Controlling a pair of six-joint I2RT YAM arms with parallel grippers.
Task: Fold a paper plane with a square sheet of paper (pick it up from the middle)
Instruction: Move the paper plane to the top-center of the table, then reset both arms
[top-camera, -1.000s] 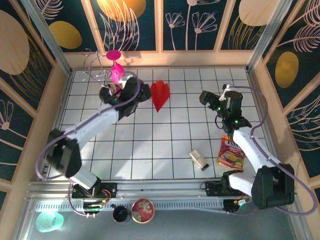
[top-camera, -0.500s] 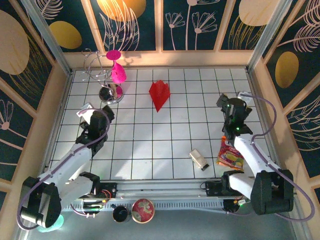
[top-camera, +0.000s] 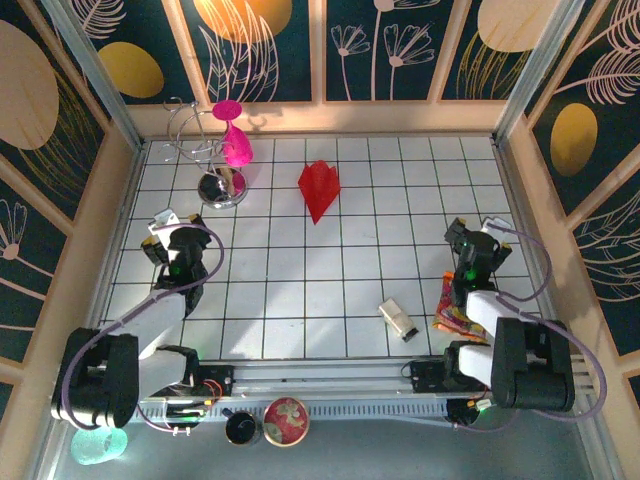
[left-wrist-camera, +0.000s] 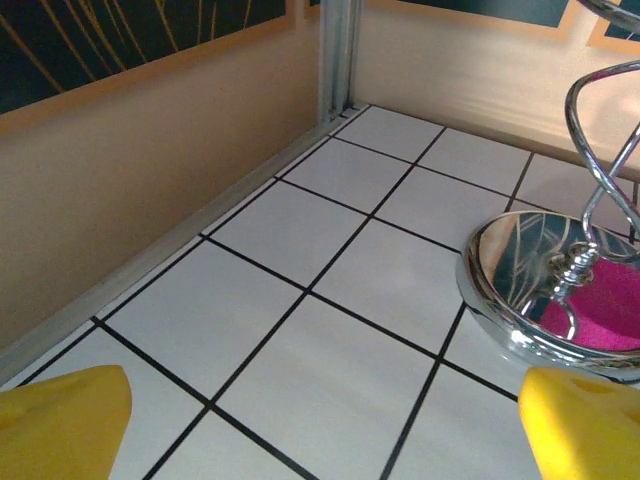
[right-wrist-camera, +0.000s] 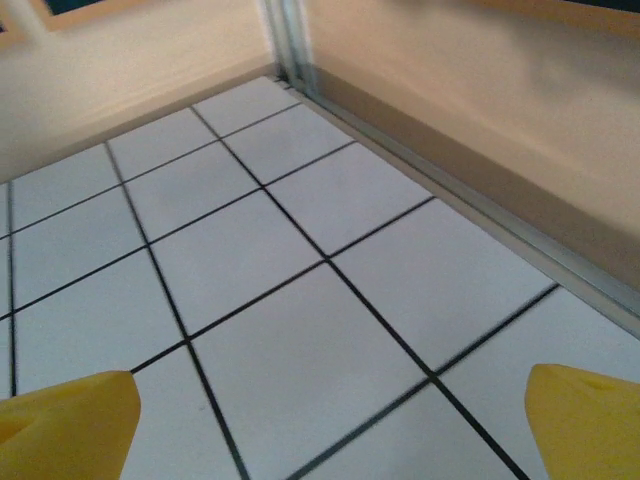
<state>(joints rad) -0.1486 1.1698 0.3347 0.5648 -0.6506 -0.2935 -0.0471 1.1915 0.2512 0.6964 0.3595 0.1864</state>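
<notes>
White tiled table (top-camera: 330, 280), boxed in by tan walls with floral panels above them. Red plane (top-camera: 319, 188) lies flat toward the far side, nose pointing at the near edge, with bare tiles all round it and nothing touching it.

Left of the plane there's a chrome stand (top-camera: 218, 187) with a shiny dish base and a magenta goblet (top-camera: 236, 143) up on its wire hoops. The dish mirrors pink in the left wrist view, can't tell if anything's actually in it.

Left gripper (top-camera: 168, 233) is nearer than the plane and well left of it, close to the left wall. Its yellow fingertips (left-wrist-camera: 62, 415) are spread wide over bare tile. Right gripper (top-camera: 480, 238) is nearer and well right of the plane, by the right wall, fingertips (right-wrist-camera: 585, 410) wide apart too.

Nearer than the plane and to its right are a snack packet (top-camera: 460, 305), partly under the right arm, and a small boxy thing (top-camera: 398, 318). A bowl (top-camera: 286, 420) and a dark cup (top-camera: 240, 428) sit past the near rail, contents unclear.
</notes>
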